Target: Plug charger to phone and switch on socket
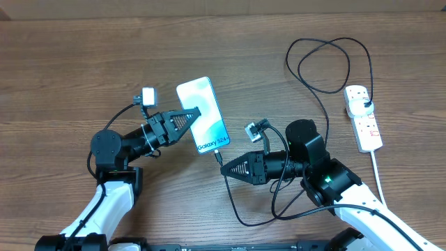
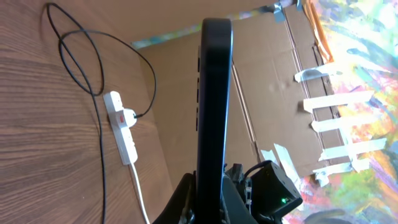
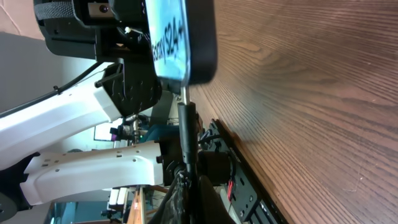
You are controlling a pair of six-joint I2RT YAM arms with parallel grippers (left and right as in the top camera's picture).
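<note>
The phone, with a light blue screen reading "Galaxy S24+", is held tilted above the table by my left gripper, which is shut on its left edge. In the left wrist view the phone stands edge-on between the fingers. My right gripper is shut on the black charger cable just behind its connector tip. In the right wrist view the connector touches the phone's bottom edge. The cable loops to the white plug head in the socket.
The socket strip lies at the far right with its thick white cord running toward the front edge. The black cable forms loops at the back and in front of the right arm. Cardboard walls stand beyond the table.
</note>
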